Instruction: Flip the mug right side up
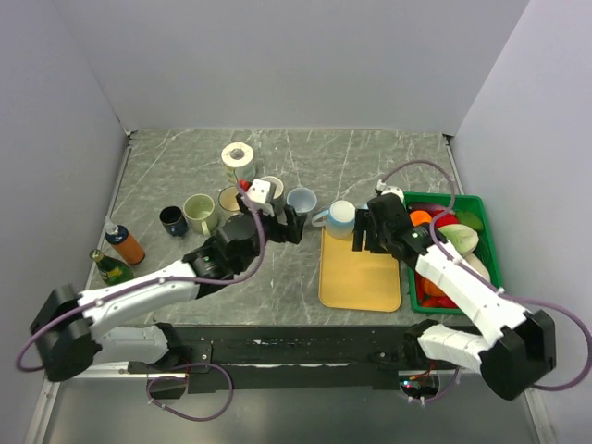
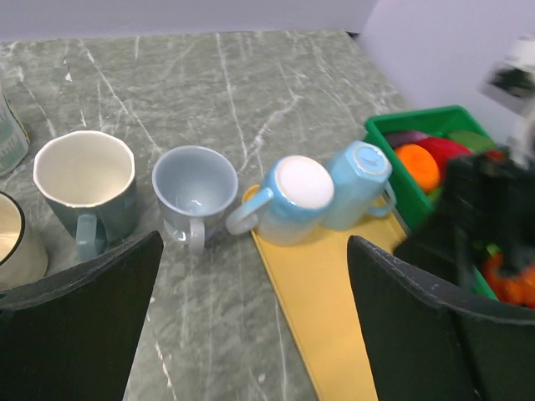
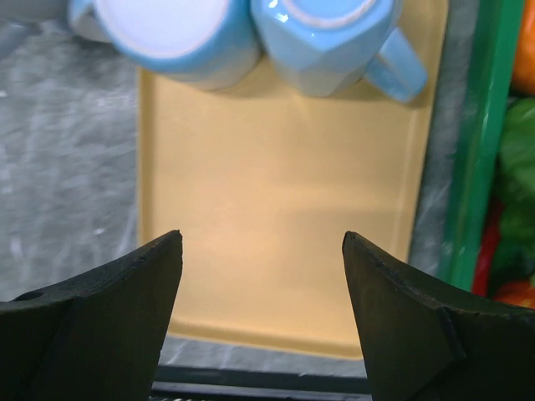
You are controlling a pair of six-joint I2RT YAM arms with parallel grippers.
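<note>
Looks only partly done.

Starting at the left: left gripper (image 2: 255, 251) spread wide, holding nothing, hanging high in front of a row of mugs. Behind it, a teal mug (image 2: 84, 180) with a cream inside, then a grey-blue mug (image 2: 194, 188). Both mouth up, so nothing left to do there.

Next to the right, the part left to do: a light blue mug (image 2: 288, 196) at the far left corner of the yellow tray (image 2: 318, 317). Bottom up, white base to the ceiling, mouth down. Long line straight up and down, handle sticking out left toward the grey-blue mug. Needs a full flip.

Right beside it, and seeming to touch it, an eight-sided light blue mug (image 2: 359, 177). Bottom up too, handle poking right toward the green bin (image 2: 401, 124). Hard to tell which of these two counts as the mug to turn.

Last, right gripper (image 3: 261, 242), open wide as well and empty. Hovers over the bare middle of the tray, close to both upside-down mugs and touching neither.
</note>
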